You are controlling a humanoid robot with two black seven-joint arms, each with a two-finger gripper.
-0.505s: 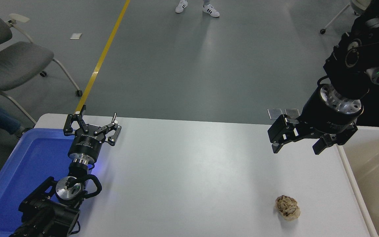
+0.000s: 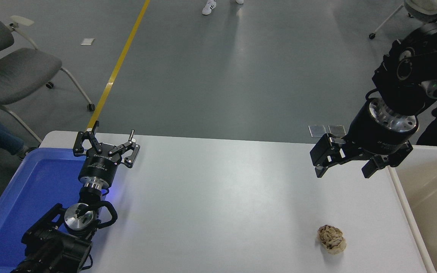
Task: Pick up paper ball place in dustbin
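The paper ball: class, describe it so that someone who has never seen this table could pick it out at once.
Start at the large cream-beige plastic dustbin at the white table's right edge. Just left of it, near the table's front, lies a small crumpled wad of tan-beige paper, the paper ball. It is the only loose thing on the tabletop, wrinkled with darker folds, and no gripper touches it.

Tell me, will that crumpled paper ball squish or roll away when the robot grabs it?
The paper ball looks loosely crumpled, so it probably squishes a bit and weighs little. Its lumpy, wrinkled shape likely stops it rolling far. The open right gripper looks wide enough to fit around it.
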